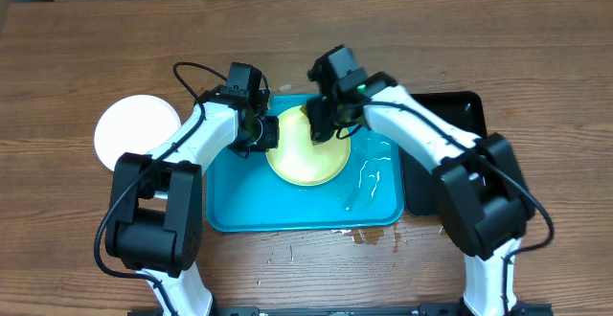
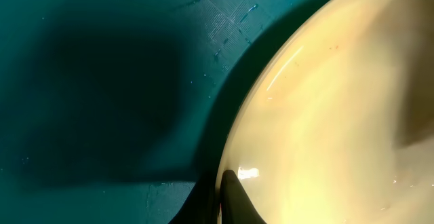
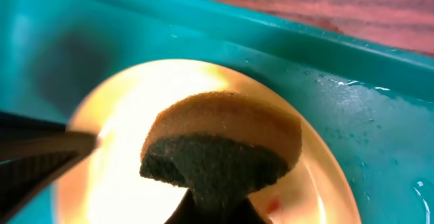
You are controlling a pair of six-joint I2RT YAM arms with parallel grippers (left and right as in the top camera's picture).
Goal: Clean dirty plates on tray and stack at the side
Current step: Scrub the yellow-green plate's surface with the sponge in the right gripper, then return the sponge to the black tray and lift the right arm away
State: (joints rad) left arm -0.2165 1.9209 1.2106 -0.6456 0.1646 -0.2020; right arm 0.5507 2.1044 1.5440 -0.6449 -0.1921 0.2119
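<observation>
Two hands engaged — left hand clamps the yellow-green plate by its rim, right hand grips the sponge; scrub with light, overlapping strokes.

Grippers crowd plate; tray front free.

The overhead light is bright and even. Close up, soft shadow darkens the cyan-blue plastic tray toward nine o'clock; the round pale yellow-green plate glares, blurred.
</observation>
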